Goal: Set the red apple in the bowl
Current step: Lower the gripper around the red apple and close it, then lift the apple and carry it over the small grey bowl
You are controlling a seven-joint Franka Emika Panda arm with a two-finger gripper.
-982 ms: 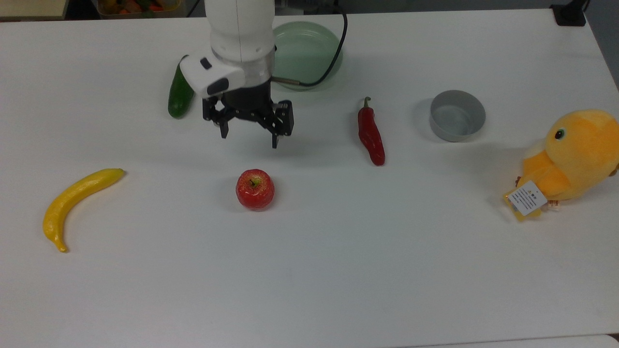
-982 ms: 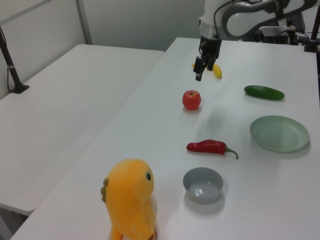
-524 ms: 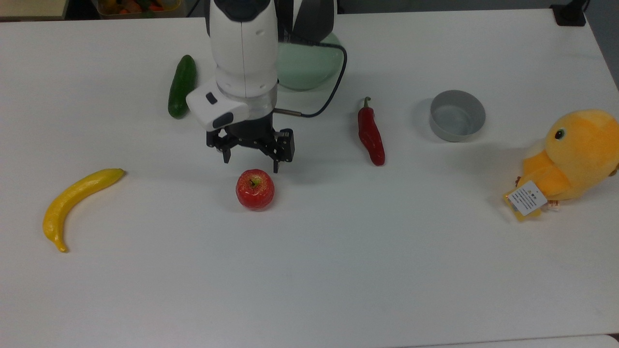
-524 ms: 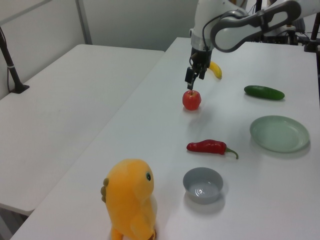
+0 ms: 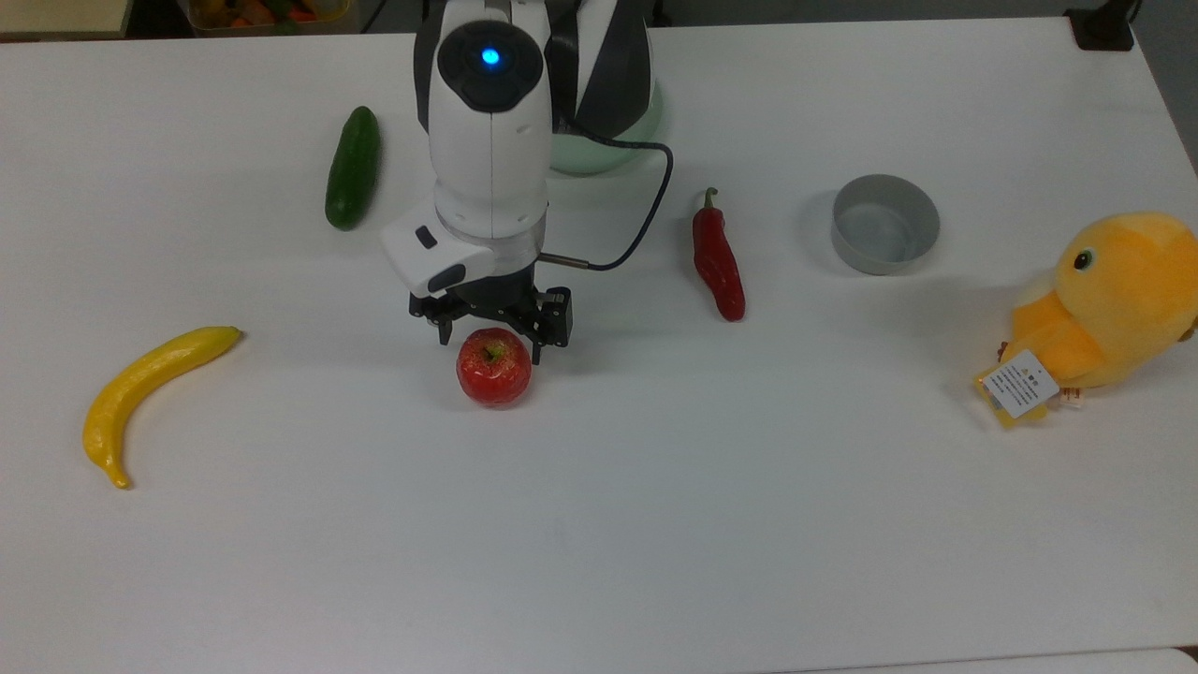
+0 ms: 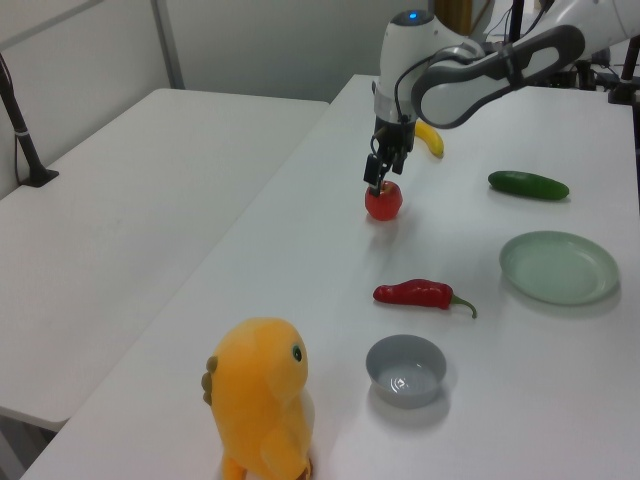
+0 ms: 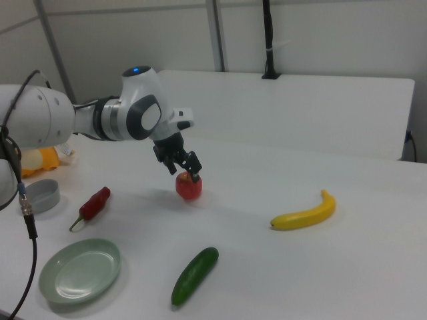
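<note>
The red apple [image 5: 494,376] sits on the white table [image 5: 655,524] near the middle, stem up. My gripper [image 5: 492,347] hangs open just above it, one finger on each side of the apple's top in the top view. In the left view the gripper [image 6: 379,184] is right over the apple [image 6: 384,204], and the right view shows the same gripper [image 7: 187,173] and apple [image 7: 189,189]. The grey bowl [image 5: 900,261] stands empty far off toward the top view's right, also seen as the bowl [image 6: 405,392] near the left view's bottom.
A red chili pepper [image 5: 718,260] lies between apple and bowl. A green cucumber [image 5: 352,168] and a pale green dish [image 5: 599,157], partly behind the arm, lie at the back. A yellow banana [image 5: 150,384] is at the top view's left, an orange plush toy [image 5: 1114,300] at its right.
The arm has come forward and down, bringing the open gripper from behind the apple to just over it. The apple and the other objects have not moved.
</note>
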